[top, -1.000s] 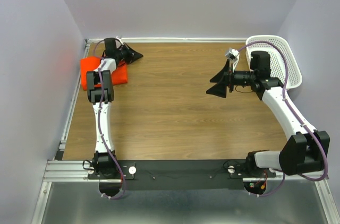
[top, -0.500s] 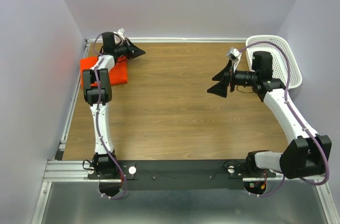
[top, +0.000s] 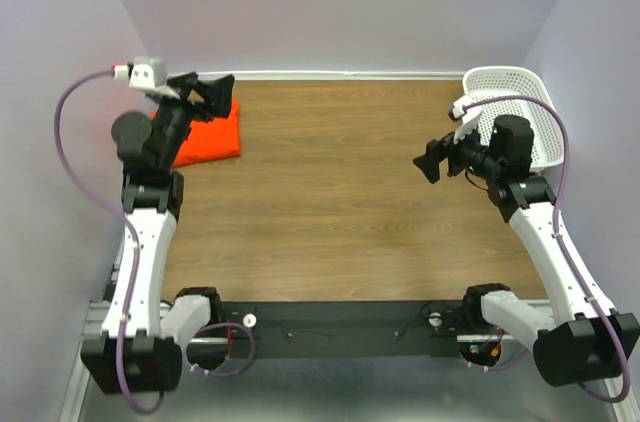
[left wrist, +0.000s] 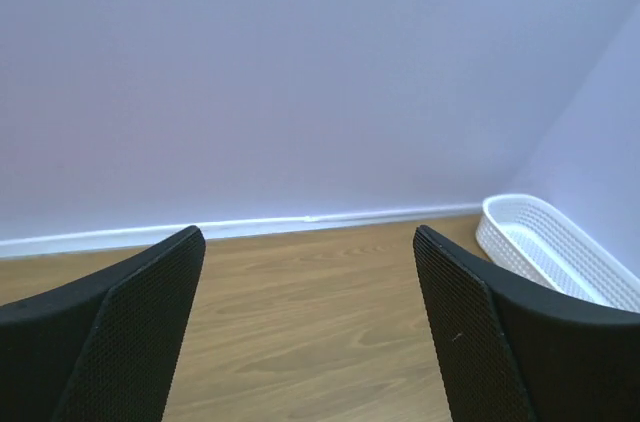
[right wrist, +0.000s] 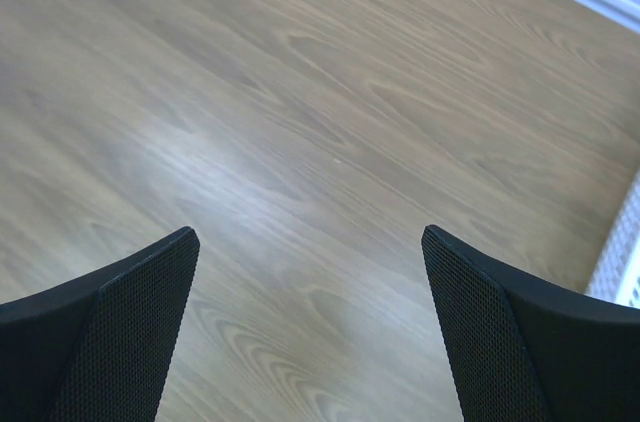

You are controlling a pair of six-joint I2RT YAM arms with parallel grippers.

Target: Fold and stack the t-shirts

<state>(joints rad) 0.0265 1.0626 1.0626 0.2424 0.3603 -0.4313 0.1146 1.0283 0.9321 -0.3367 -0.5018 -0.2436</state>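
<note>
- The t-shirt [top: 212,140] lies folded into a flat orange-red packet in the far-left corner of the bench [top: 330,202], close to the left wall.
- Its edges run almost square to the bench edges with a slight skew, so the right end of its near edge sits a little farther back than the left end.
- The left arm covers the packet's left part, so I cannot tell its long axis. The neck and label do not show, so I cannot tell which way it points either.
- The left tool [top: 212,94] is raised above the far edge of the packet and is not touching it. In the left wrist view its two black fingers stand wide apart with nothing between them, aimed level across the bench at the back wall.
- The right tool [top: 432,159] hangs over the right half of the bench, well apart from the t-shirt and near the basket [top: 500,73]. In the right wrist view it is spread wide and empty, looking down on bare wood.
- The white lattice basket stands in the far-right corner, against the right wall.
- The bench top is brown wood-grain board with a soft glare patch under the right tool.
- Pale lilac walls [top: 340,2] close in the back and both sides, and a white strip [top: 330,74] runs along the foot of the back wall.
- A black bar [top: 340,327] crosses the near edge and carries both arm bases.
</note>
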